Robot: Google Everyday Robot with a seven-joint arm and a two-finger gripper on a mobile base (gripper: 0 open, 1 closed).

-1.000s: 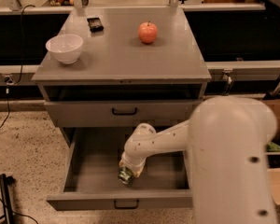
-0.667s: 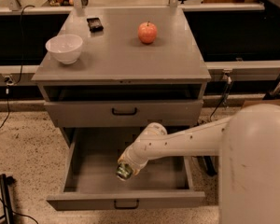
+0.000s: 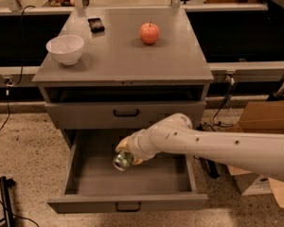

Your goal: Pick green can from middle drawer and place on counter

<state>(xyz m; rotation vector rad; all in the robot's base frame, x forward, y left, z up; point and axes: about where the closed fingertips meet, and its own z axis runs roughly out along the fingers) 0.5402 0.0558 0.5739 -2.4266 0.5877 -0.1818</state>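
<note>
The green can [image 3: 122,160] is held in my gripper [image 3: 125,153], lifted above the floor of the open middle drawer [image 3: 128,202], shiny end facing the camera. My white arm reaches in from the right across the drawer. The gripper is shut on the can near the drawer's middle, slightly left. The grey counter [image 3: 118,56] lies above, behind the closed drawer front with a black handle.
On the counter stand a white bowl [image 3: 65,48] at the left, a red apple [image 3: 149,33] at the back centre and a small black object [image 3: 95,24]. A cardboard box [image 3: 265,126] sits on the floor to the right. A black stand [image 3: 7,202] is at the lower left.
The arm has pulled up and to the left, lifting the can off the drawer floor; the camera view now shows less of the arm's bulk.
</note>
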